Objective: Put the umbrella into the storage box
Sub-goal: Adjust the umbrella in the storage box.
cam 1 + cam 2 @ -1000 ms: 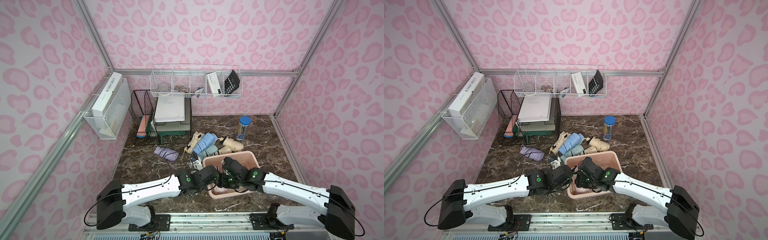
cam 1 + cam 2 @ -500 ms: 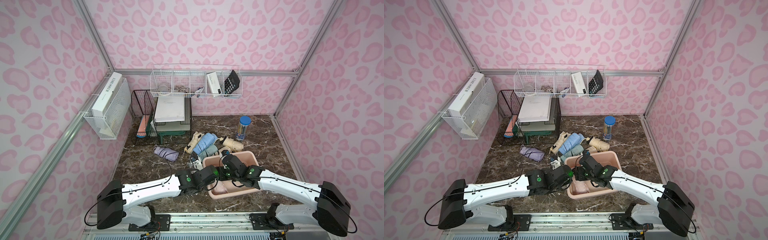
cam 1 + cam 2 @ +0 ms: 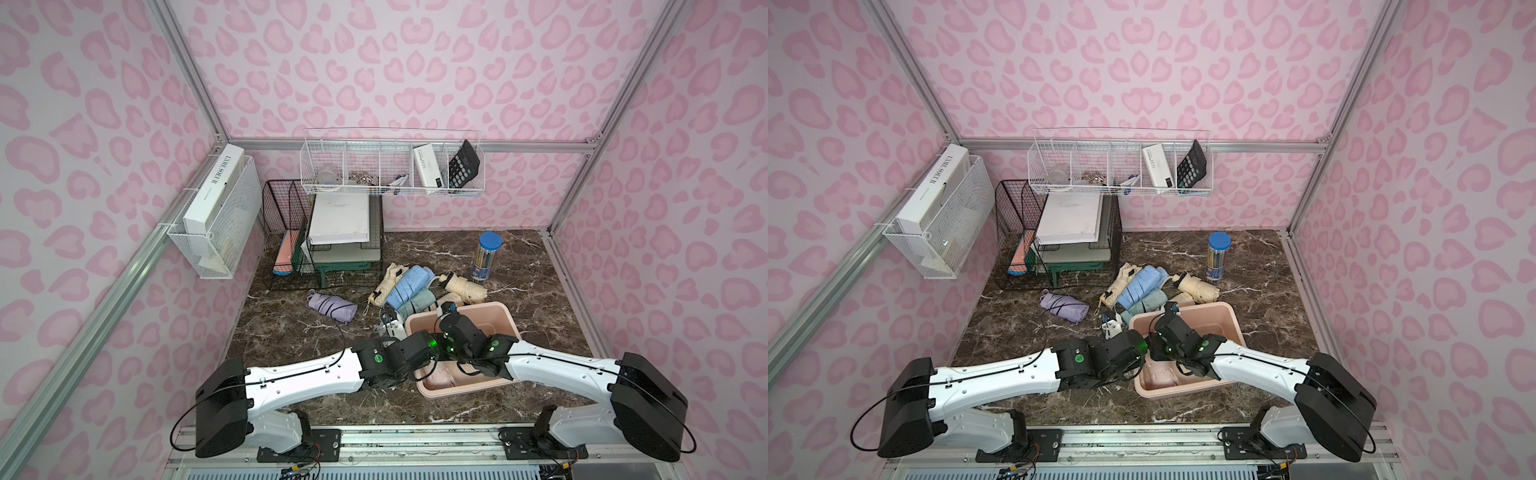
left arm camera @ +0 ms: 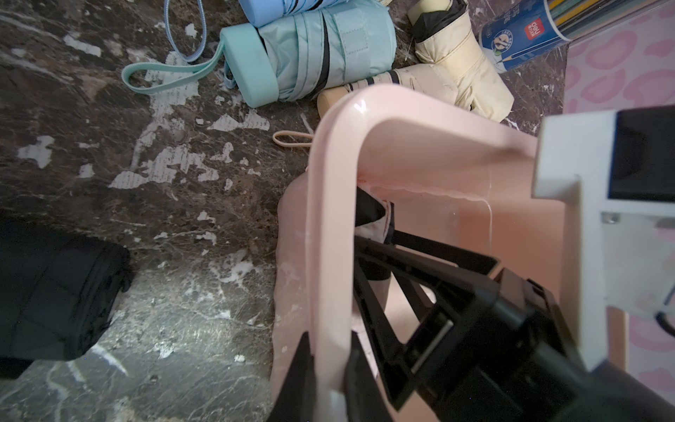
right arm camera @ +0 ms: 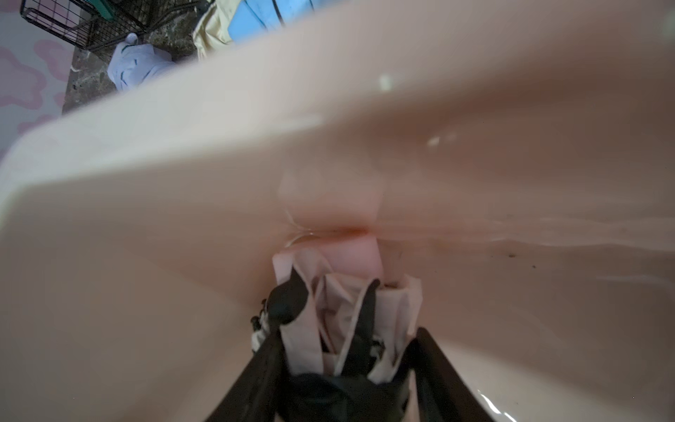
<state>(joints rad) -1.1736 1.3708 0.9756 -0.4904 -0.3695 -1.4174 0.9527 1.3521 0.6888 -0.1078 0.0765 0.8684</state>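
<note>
Pink plastic storage box (image 3: 505, 312), its rim pinched by the left gripper (image 4: 330, 358), holds the pale pink folded umbrella (image 5: 347, 292) on its floor, long axis pointing straight ahead from the right gripper (image 5: 347, 334), whose jaws clasp its sides.

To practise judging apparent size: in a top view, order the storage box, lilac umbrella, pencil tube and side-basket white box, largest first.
1. storage box, even partly covered.
2. side-basket white box, though it is raised nearer the camera.
3. lilac umbrella and pencil tube: they look alike, so unranked.
</note>
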